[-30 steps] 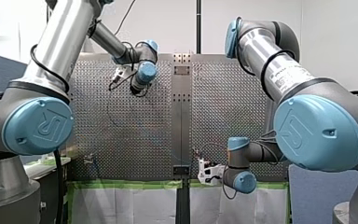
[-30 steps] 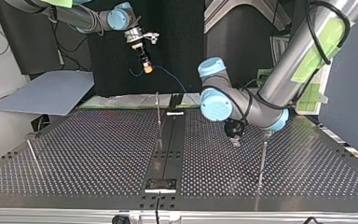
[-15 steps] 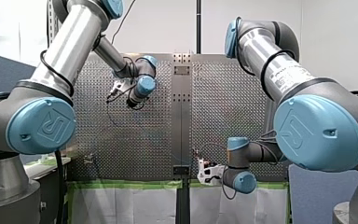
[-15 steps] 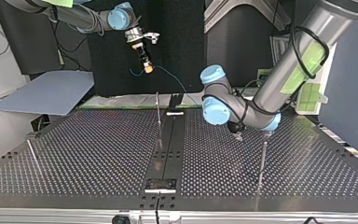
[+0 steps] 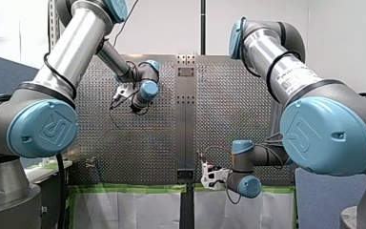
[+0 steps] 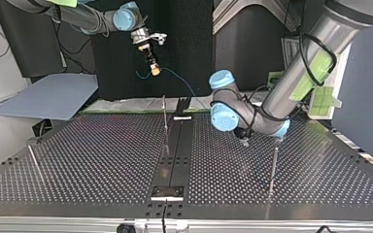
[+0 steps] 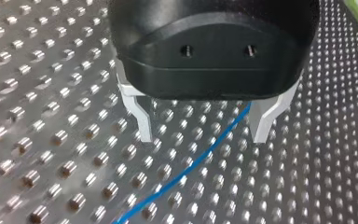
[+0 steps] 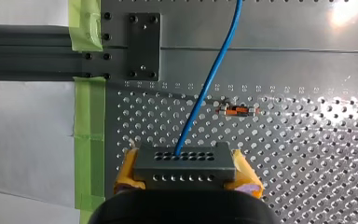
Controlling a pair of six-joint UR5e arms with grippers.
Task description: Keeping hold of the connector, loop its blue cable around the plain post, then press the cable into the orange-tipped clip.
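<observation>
Plainly, the connector (image 8: 185, 163) is clamped between the yellow pads (image 8: 127, 172) of my right gripper (image 8: 185, 171), which is held high at eleven o'clock in the top view, above the table's far edge. The blue cable (image 8: 205, 88) is led from it down to the perforated table (image 6: 102, 160). There it is straddled by my left gripper (image 7: 203, 137), whose metal fingers (image 7: 140, 116) are spread wide with nothing gripped.

Trouble is likeliest if the cable is drawn taut around a post (image 6: 273, 165), at four o'clock in the top view, because the connector could be dragged out of the pads. Slack could also be snagged in the perforations, or be lifted over the thin post's top. The orange-tipped clip (image 8: 237, 111) is seen at one o'clock from the connector.

The table's edge is bound with green tape (image 8: 89, 140). A dark backdrop (image 6: 189, 39) and a grey board (image 6: 48, 99) are set behind.
</observation>
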